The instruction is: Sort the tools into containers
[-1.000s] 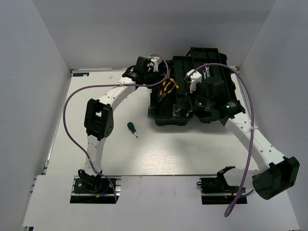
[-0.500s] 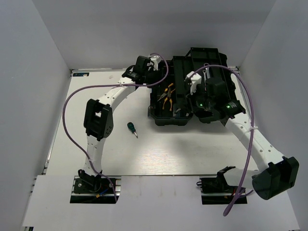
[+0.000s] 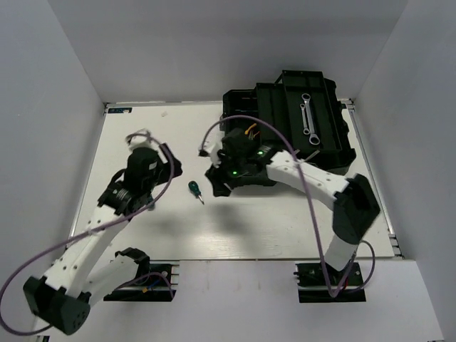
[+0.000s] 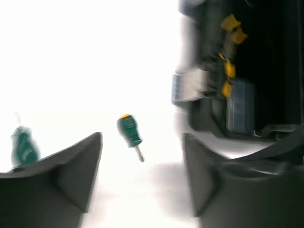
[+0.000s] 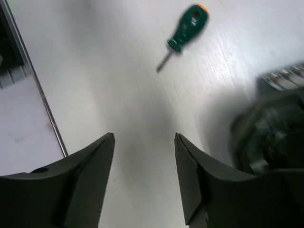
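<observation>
Green-handled screwdriver (image 3: 194, 190) lies flat on the white counter (image 3: 271, 221), handle toward the back-left, tip toward the near-right, touching nothing. It sits just off the front-left corner of the black toolbox (image 3: 281, 100) & btwn the two grippers. Toolbox stands open at the back right of the counter. In its raised rear tray two silver wrenches (image 3: 308, 114) lie side by side, and yellow-handled pliers (image 3: 249, 131) show in the left compartment, partly hidden by the right arm. Left gripper (image 4: 142, 140) hangs left of the screwdriver w/ fingers wide apart & nothing in them; its wrist view has the screwdriver just ahead btwn the fingertips, w/ toolbox & pliers at right, blurred. Right gripper (image 5: 145, 137) hovers by the toolbox's front-left corner, fingers likewise spread & empty, bare counter under them, screwdriver further ahead in its wrist view.
</observation>
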`<state>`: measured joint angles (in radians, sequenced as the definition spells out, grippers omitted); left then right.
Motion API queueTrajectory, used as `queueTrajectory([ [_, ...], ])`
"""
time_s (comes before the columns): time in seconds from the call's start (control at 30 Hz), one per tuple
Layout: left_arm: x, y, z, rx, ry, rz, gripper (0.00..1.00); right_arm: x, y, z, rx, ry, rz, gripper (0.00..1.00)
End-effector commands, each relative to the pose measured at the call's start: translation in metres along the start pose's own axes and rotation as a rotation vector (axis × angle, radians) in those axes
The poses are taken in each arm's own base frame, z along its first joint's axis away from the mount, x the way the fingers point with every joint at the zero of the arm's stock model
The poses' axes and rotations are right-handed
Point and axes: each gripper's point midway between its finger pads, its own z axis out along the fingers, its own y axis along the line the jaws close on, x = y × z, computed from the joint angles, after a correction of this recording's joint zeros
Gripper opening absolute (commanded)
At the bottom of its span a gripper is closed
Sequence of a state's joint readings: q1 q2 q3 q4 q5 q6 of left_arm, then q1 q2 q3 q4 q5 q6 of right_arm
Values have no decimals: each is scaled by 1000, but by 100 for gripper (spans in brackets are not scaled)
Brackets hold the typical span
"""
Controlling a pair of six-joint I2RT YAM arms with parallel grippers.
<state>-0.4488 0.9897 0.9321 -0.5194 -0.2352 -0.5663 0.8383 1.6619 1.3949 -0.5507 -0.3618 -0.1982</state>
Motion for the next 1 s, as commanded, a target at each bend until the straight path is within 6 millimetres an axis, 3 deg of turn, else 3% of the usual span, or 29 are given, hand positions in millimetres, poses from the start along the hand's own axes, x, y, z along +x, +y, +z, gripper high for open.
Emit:
queueTrajectory([
  [0.0, 35, 87, -24, -377, -19, -146, 89, -30, 1, 22, 48, -9, 7, 64],
  [0.1, 47, 104, -40, -427, -26, -177, 94, -44, -4, 54, 55, 20, 41, 70],
  [0.13, 52, 107, -42, -437, -19, -196, 94, -30, -6, 71, 49, 83, 66, 70],
  [0.2, 57, 114, -45, -473, -10, -203, 95, -51, -13, 85, 62, 64, 93, 71],
  [0.23, 62, 117, -46, -488, -1, -221, 96, -41, -16, 99, 67, 105, 109, 71],
  [0.27, 60, 118, -46, -496, -10, -219, 96, -61, -23, 99, 100, 66, 106, 71],
  [0.3, 62, 119, -47, -502, -3, -215, 96, -47, -28, 119, 104, 106, 118, 73],
  [0.33, 60, 120, -48, -502, -16, -218, 96, -59, -29, 121, 115, 83, 106, 73],
  [0.37, 61, 121, -49, -508, -10, -214, 96, -44, -46, 134, 157, 121, 125, 73],
  [0.4, 60, 123, -50, -516, -19, -211, 96, -44, -40, 140, 158, 124, 112, 73],
  [0.53, 56, 125, -52, -524, -40, -211, 96, -35, -54, 155, 225, 144, 118, 73],
  [0.7, 63, 131, -47, -550, -24, -187, 98, -17, -56, 170, 228, 188, 125, 72],
  [0.8, 66, 132, -42, -556, -11, -181, 98, -4, -55, 177, 234, 219, 124, 67],
  [0.9, 79, 133, -30, -562, 39, -158, 98, 6, -53, 180, 244, 245, 122, 54],
  [0.97, 83, 132, -19, -561, 71, -155, 98, 12, -53, 180, 245, 259, 124, 37],
])
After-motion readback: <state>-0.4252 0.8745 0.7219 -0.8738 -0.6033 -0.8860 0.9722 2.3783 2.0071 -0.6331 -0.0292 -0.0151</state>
